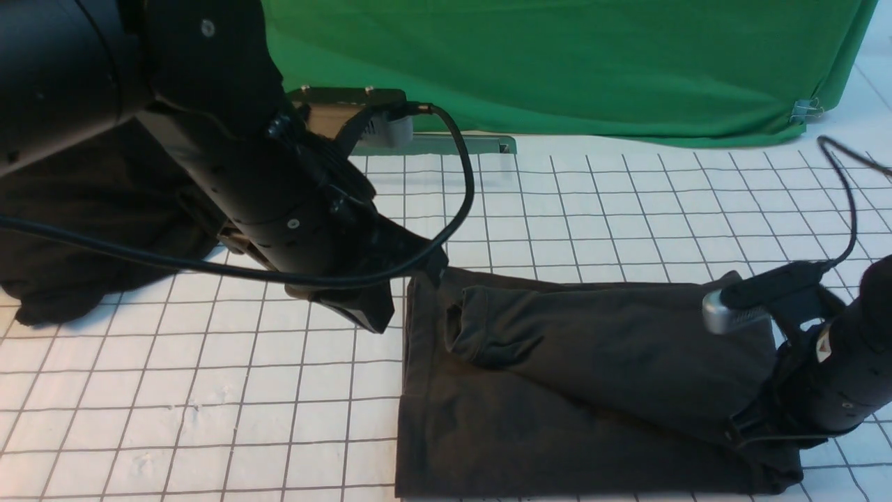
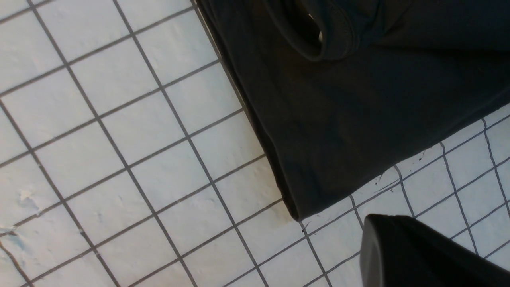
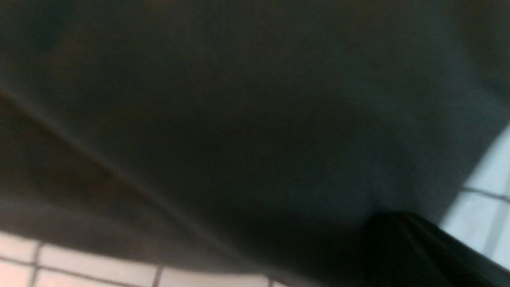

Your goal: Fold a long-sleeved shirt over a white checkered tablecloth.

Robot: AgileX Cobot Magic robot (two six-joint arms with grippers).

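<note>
The long-sleeved shirt (image 1: 557, 390), dark charcoal cotton, lies partly folded on your white checkered tablecloth (image 1: 209, 390), toward the right, with one sleeve laid across it. Your left gripper (image 1: 425, 268) hovers near the shirt's far left corner with its jaws closed; it holds no cloth. Your right gripper (image 1: 749, 425) is closed too, tucked into the shirt's right edge. A heap of plain black cloth (image 1: 90, 230) sits far left.
</note>
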